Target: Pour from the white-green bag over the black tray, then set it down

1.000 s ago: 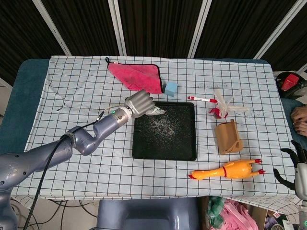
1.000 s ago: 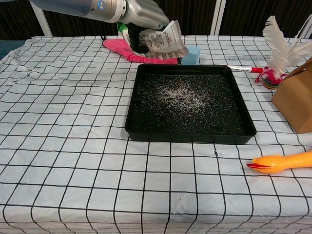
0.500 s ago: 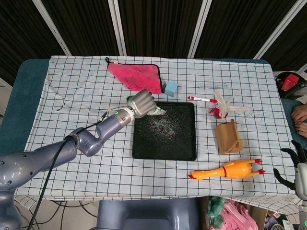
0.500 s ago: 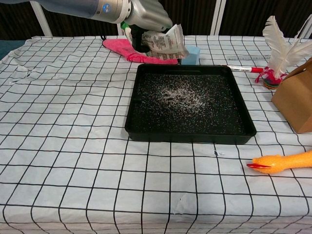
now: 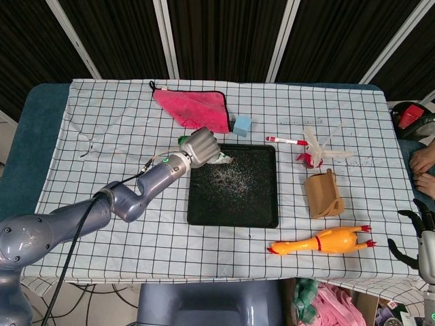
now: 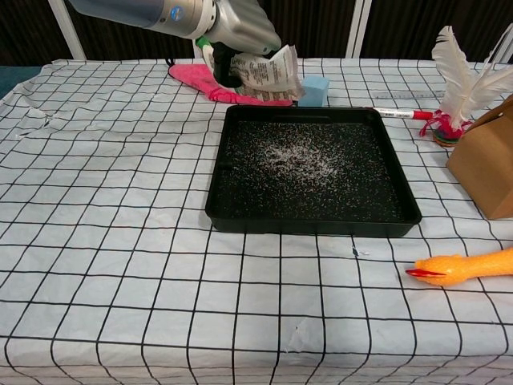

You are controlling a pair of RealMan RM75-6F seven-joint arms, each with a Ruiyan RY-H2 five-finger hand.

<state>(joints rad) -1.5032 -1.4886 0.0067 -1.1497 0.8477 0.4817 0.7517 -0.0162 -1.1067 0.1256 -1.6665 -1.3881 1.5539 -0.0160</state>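
Observation:
My left hand (image 5: 198, 147) (image 6: 240, 32) grips the crumpled white-green bag (image 6: 270, 72) (image 5: 219, 159) above the far left corner of the black tray (image 5: 197, 210) (image 6: 401, 210). The bag's open end tilts toward the tray. White grains lie scattered over the tray's floor, thickest near its middle. My right hand (image 5: 423, 239) hangs off the table's near right corner, fingers apart, holding nothing; the chest view does not show it.
A pink cloth (image 5: 194, 107) and a blue block (image 5: 242, 125) lie behind the tray. To its right are a red-capped marker (image 5: 285, 141), a white feather toy (image 5: 319, 149), a brown paper holder (image 5: 323, 195) and a rubber chicken (image 5: 319, 242).
The left hand has drawn the bag slightly back toward the tray's far left corner and lowered it a little. The right hand has not moved.

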